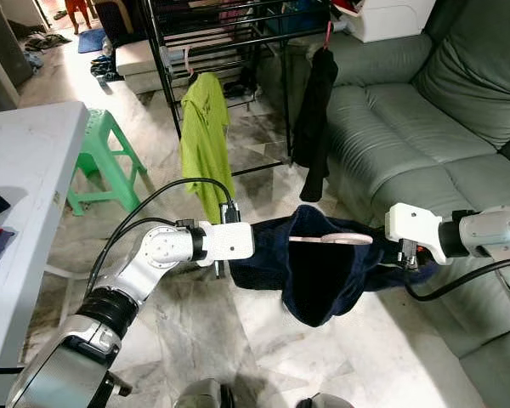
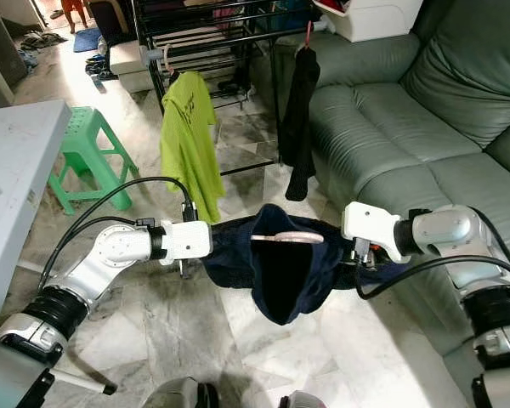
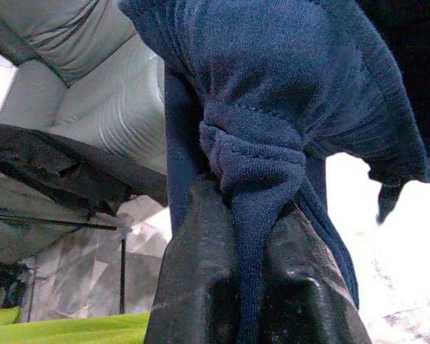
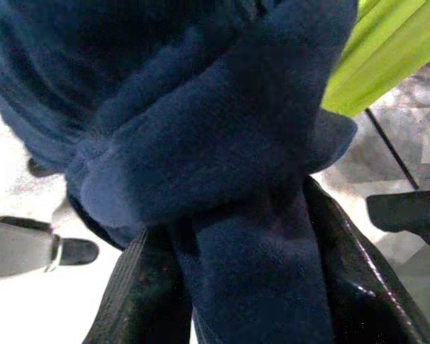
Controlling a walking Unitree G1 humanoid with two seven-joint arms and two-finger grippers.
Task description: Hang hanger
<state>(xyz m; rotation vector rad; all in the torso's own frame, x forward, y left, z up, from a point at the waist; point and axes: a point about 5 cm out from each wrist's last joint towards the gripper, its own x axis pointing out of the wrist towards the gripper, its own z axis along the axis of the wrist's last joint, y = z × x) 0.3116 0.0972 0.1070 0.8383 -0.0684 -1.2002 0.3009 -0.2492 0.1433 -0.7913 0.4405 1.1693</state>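
You stand on a marble floor (image 1: 263, 340), with the green sofa (image 1: 425, 127) at your right and a white table (image 1: 25, 161) at your left. A black drying rack (image 1: 238, 51) with hanging clothes is ahead. The left gripper (image 3: 254, 287) and right gripper (image 4: 247, 287) are each clamped on one end of the navy garment (image 1: 323, 272), stretched sideways between them, with the pink hanger (image 1: 331, 240) lying horizontally in its opening.

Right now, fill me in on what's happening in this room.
The robot stands between a green sofa and a white table, holding a dark blue garment stretched between its arms. The left gripper and the right gripper are each shut on a bunched edge of it. A pale hanger lies across its opening. On the rack hang a lime green shirt and a black garment.
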